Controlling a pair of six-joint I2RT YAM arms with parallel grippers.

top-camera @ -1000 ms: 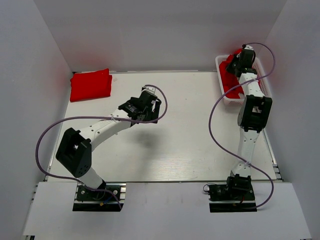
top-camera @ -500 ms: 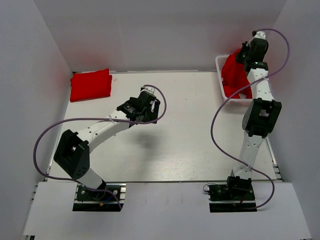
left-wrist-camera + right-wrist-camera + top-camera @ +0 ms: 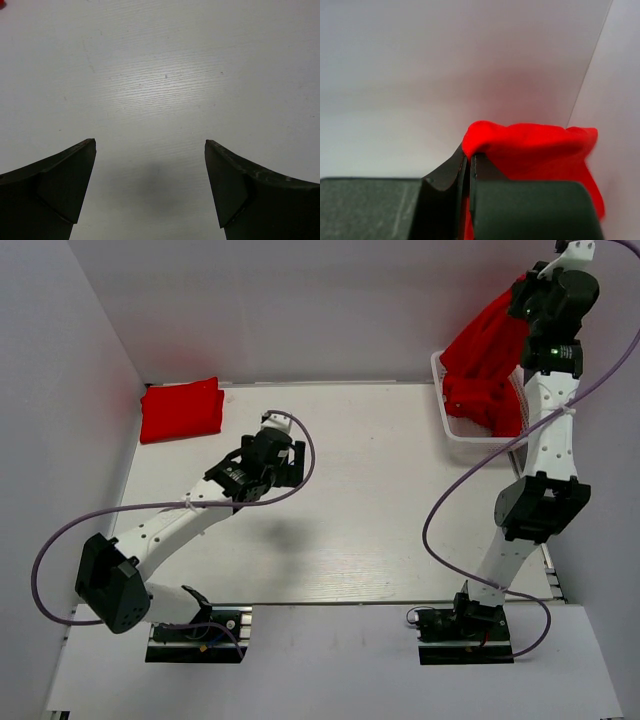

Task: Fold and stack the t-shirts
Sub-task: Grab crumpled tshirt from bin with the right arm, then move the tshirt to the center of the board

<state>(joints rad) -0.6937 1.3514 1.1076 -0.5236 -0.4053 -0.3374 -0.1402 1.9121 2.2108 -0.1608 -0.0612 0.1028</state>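
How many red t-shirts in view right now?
2 distinct: one folded t-shirt at the far-left corner of the table; one hanging t-shirt pinched in the right gripper, trailing into the basket. More may be hidden in its red heap.

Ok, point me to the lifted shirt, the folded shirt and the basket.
lifted shirt point(image 3: 487, 340): top view, middle of the hanging cloth.
folded shirt point(image 3: 182, 410): top view, centre of its upper face.
basket point(image 3: 457, 439): top view, near left corner of its white wall.

Folded t-shirt point(image 3: 181, 409): one; hanging t-shirt point(image 3: 487, 340): one; white basket point(image 3: 452, 430): one.
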